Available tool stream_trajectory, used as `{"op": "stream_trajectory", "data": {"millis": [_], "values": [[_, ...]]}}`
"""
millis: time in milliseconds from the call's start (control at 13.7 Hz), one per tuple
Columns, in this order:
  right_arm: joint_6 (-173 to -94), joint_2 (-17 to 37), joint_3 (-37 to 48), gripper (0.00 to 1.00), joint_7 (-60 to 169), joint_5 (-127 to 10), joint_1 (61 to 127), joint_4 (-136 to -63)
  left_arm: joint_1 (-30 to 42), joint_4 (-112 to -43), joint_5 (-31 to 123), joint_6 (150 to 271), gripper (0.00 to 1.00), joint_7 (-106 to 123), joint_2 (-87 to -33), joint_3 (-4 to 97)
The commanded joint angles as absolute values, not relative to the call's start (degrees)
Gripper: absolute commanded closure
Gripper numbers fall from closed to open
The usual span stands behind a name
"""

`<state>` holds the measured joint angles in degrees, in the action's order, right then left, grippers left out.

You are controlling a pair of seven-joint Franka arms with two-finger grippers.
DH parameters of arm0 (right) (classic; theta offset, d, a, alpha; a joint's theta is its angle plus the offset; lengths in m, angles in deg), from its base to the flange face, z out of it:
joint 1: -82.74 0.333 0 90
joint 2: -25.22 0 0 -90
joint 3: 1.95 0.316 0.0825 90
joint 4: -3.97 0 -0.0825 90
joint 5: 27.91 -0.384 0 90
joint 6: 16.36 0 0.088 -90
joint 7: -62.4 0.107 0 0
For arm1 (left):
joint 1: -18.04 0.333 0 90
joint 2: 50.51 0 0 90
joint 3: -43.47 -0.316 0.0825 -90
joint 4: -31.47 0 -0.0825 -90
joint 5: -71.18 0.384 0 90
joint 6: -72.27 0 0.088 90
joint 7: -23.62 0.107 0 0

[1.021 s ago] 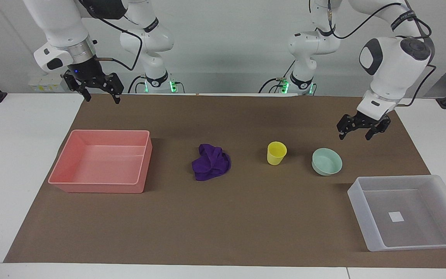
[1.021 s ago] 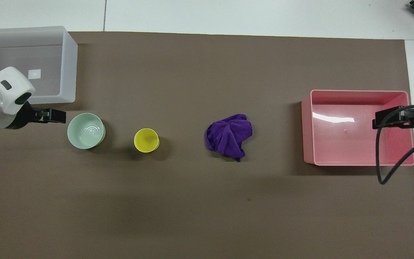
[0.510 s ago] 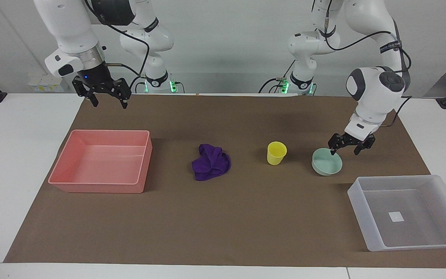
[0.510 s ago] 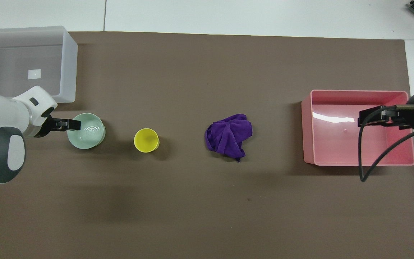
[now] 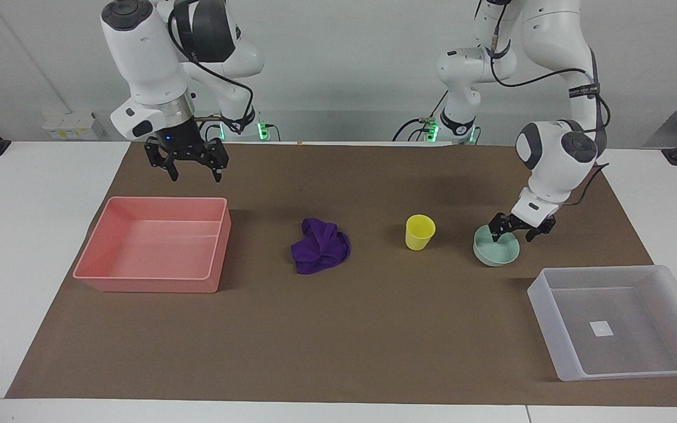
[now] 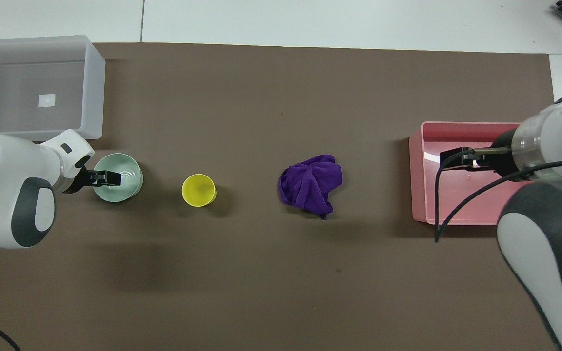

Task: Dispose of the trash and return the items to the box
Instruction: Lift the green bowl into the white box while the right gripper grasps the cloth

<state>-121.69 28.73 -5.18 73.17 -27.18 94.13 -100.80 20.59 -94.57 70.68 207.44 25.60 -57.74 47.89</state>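
The left gripper (image 5: 513, 233) is down at the mint-green bowl (image 5: 496, 248), fingers spread, one tip dipping inside the bowl and the other outside the rim on the side toward the left arm's end of the table. It straddles the wall, though I can't quite tell if either finger is actually touching it. The bowl sits flat on the brown mat (image 5: 338, 329).

The yellow cup (image 5: 419, 231) stands upright just beside the bowl, toward the middle of the table. Next along is the purple cloth (image 5: 319, 245), a wrinkly bunch lying on the mat, well apart from everything else.

The translucent box (image 5: 620, 320) is at the left arm's end, farther from the robots than the bowl, with only a little white sticker (image 5: 601, 328) in it.

The right gripper (image 5: 193, 174) hangs in the air, fingers wide apart and holding nothing, up over the pink bin (image 5: 156, 244). The bin has nothing in it.
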Motion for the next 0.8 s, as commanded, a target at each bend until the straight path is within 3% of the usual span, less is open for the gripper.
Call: {"op": "stream_trajectory", "data": {"millis": [0,73,146,219,510,729], "values": [[-126.65,28.05,-5.12,0.00,76.98,-27.82,96.62,-103.96,21.29,-95.62,69.86,208.76,0.17,26.87,-57.89,48.31],[-128.32,26.90,-5.12,0.00,78.03,-27.82,97.33,-103.96,21.29,-95.53,69.77,208.50,0.38,26.78,-58.06,48.31],[-130.25,25.24,-5.12,0.00,78.91,-27.82,98.64,-103.96,21.29,-95.53,69.77,208.32,0.83,26.78,-57.98,48.31],[-131.84,23.66,-5.12,0.00,79.36,-27.82,99.70,-103.96,21.38,-95.45,69.77,208.06,1.00,26.78,-57.98,48.39],[-135.62,20.04,-5.12,0.00,80.68,-27.82,102.87,-103.96,21.29,-92.73,69.77,204.65,1.00,26.87,-57.45,48.31],[-139.22,17.85,-4.85,0.00,81.29,-27.91,104.18,-104.74,21.46,-85.10,69.77,195.52,1.00,28.26,-56.48,48.13]]}}
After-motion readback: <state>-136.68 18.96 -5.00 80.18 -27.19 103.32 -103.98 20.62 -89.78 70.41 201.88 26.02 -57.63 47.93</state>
